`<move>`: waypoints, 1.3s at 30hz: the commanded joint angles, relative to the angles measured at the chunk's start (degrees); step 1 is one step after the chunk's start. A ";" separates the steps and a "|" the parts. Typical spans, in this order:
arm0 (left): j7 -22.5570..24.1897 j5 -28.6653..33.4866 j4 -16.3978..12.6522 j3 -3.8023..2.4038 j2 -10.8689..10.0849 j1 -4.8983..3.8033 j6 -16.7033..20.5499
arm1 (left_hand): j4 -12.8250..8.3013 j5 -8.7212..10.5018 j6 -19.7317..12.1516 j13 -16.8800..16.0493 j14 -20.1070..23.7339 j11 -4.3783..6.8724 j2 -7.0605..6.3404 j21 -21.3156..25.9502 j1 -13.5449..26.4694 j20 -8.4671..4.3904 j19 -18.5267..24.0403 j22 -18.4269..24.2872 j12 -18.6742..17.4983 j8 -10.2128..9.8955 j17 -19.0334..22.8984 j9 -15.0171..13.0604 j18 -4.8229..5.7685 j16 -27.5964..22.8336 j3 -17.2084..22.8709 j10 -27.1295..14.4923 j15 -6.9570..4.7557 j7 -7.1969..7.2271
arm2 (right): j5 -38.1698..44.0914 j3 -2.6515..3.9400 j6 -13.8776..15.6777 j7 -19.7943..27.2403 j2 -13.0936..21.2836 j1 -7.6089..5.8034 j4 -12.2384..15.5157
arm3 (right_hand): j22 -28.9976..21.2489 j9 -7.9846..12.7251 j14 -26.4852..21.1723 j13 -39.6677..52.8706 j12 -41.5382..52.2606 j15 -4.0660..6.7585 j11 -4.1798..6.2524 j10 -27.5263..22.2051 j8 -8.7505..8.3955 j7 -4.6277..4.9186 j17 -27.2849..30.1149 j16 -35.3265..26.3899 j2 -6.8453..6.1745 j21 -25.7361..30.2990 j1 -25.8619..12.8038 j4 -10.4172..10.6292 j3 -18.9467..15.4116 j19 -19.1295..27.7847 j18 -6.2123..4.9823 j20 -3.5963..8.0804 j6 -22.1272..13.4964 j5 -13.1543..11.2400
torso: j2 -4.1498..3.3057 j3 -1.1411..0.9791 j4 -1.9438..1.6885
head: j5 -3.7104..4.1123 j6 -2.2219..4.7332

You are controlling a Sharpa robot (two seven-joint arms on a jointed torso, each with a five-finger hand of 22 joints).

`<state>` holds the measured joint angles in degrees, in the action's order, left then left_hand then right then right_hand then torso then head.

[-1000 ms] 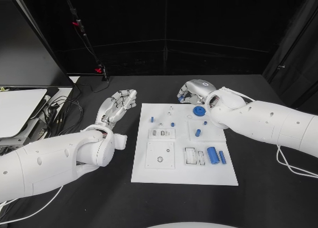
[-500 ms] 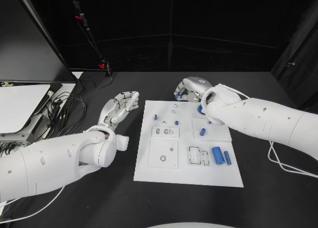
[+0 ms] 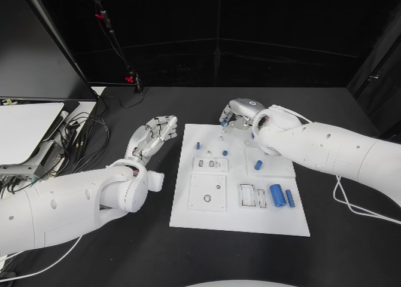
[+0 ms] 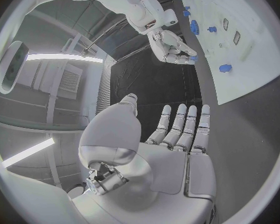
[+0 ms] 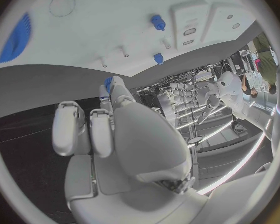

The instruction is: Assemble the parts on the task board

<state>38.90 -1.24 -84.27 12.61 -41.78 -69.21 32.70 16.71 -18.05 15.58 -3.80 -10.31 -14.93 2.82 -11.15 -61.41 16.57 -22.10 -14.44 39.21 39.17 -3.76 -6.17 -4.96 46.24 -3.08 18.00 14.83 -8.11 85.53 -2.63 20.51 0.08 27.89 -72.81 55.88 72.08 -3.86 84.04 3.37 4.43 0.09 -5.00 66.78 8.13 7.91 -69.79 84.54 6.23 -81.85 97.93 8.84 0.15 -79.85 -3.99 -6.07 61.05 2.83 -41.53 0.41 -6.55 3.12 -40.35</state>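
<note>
right hand [image 3: 237, 113] pinches a small blue part [image 5: 107, 82]; left hand [image 3: 155, 133] flat

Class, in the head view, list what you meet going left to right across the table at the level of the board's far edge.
Tangled cables → left hand → small blue peg → right hand, at the task board's far edge.

Left robot hand [image 3: 155, 134] flat, fingers straight and empty, right robot hand [image 3: 237, 115] fingers curled in

Black table [image 3: 339, 251] under my board, white panel [image 3: 24, 128] far to my left, tangled cables [image 3: 79, 143] beside it.
</note>
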 commanded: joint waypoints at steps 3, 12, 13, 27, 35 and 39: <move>16.01 -0.40 -0.27 -0.06 -0.13 -0.09 -0.60 | 0.00 -0.39 -0.06 0.07 -0.07 -0.04 0.64 -0.15 -0.03 -0.06 0.34 0.10 0.34 0.20 0.09 0.05 -0.65 -0.28 -0.31 0.09 0.02 -8.88 | 1.13 0.05 -1.48 -0.54 -0.36 -0.14 -0.26 | -0.04 -0.04 2.59 0.04 -0.38 -0.41 0.21 0.76 -0.30 0.14 0.07 -0.03 -0.48 0.07 -0.17 0.08 0.55 -0.09 -0.02 -0.44 0.11 0.15 | -0.05 0.05 -0.06 | 0.21 0.03; 15.92 -0.40 -0.29 -0.06 -0.18 -0.10 -0.73 | 0.00 -0.38 -0.09 0.08 -0.03 -0.04 0.69 -0.16 -0.10 -0.06 0.35 0.09 0.34 0.19 0.09 0.10 -0.64 -0.30 -0.35 0.05 0.03 -8.88 | 1.54 0.05 -3.20 -1.75 -1.42 -0.12 -1.82 | -0.07 -0.02 2.59 0.04 -0.60 -0.45 0.17 0.67 -0.49 0.15 0.05 -0.02 -0.56 0.10 -0.11 0.15 0.79 -0.07 -0.03 -0.49 0.03 0.17 | -0.06 0.06 -0.05 | 0.20 -0.02; 15.90 -0.40 -0.29 -0.06 -0.19 -0.10 -0.73 | 0.00 -0.38 -0.09 0.08 -0.03 -0.04 0.69 -0.16 -0.10 -0.06 0.35 0.09 0.34 0.19 0.09 0.10 -0.64 -0.30 -0.35 0.05 0.03 -8.88 | 1.55 0.05 -3.36 -1.89 -1.53 -0.12 -2.00 | -0.07 -0.02 2.59 0.04 -0.60 -0.45 0.17 0.67 -0.49 0.15 0.05 -0.02 -0.56 0.10 -0.11 0.15 0.79 -0.07 -0.03 -0.49 0.03 0.17 | -0.06 0.06 -0.04 | 0.15 -0.05; 15.75 -0.40 -0.17 -0.06 -0.17 -0.10 -0.66 | 0.00 -0.38 -0.09 0.08 -0.02 -0.04 0.69 -0.17 -0.12 -0.06 0.35 0.08 0.34 0.19 0.09 0.11 -0.64 -0.31 -0.36 0.05 0.03 -8.88 | 3.20 0.05 -4.96 -3.60 -1.98 -0.07 -3.07 | -0.05 0.01 2.56 0.03 -0.86 -0.54 0.05 0.43 -0.82 0.22 0.13 -0.05 -0.73 0.12 -0.11 0.33 1.14 -0.06 -0.03 -0.57 -0.13 0.16 | 0.03 0.10 -0.01 | 0.29 -0.61; 15.71 -0.40 -0.25 -0.06 -0.16 -0.10 -0.57 | 0.00 -0.38 -0.10 0.07 0.00 -0.04 0.74 -0.18 -0.17 -0.05 0.36 0.08 0.35 0.19 0.09 0.15 -0.64 -0.32 -0.40 0.04 0.04 -8.88 | 3.83 0.04 -5.81 -3.95 -2.92 0.10 -4.23 | -0.12 0.03 2.54 0.03 -0.97 -0.63 -0.05 0.10 -1.13 0.24 0.19 -0.08 -0.93 0.17 -0.24 0.56 1.40 -0.01 -0.05 -0.65 -0.33 0.14 | 0.01 0.08 -0.10 | 0.35 -0.72; 15.68 -0.40 -0.28 -0.06 -0.27 -0.11 -0.49 | 0.00 -0.38 -0.10 0.07 0.00 -0.04 0.75 -0.18 -0.19 -0.05 0.37 0.08 0.35 0.19 0.09 0.16 -0.64 -0.32 -0.41 0.04 0.04 -8.88 | 3.89 0.04 -5.68 -3.56 -3.35 0.28 -4.60 | -0.15 0.03 2.54 0.03 -0.97 -0.64 -0.06 0.07 -1.16 0.25 0.19 -0.08 -0.95 0.19 -0.28 0.60 1.42 0.01 -0.05 -0.66 -0.34 0.13 | -0.01 0.08 0.01 | 0.25 -0.75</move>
<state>38.90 -1.25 -84.43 12.61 -42.01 -69.23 32.56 16.71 -18.05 15.58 -3.80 -10.31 -14.93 3.04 -11.15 -61.63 16.57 -22.10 -14.41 39.21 39.17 -3.75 -6.07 -4.96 46.24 -3.08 18.00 14.83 -8.11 88.61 -2.63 15.47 -3.39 24.68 -72.45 51.34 72.01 -3.76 84.04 3.33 3.75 -0.32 -4.81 66.96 7.28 7.74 -69.66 84.54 5.48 -81.85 97.18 9.39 1.32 -79.84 -4.00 -6.47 60.84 2.79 -41.52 0.50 -6.54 3.45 -41.07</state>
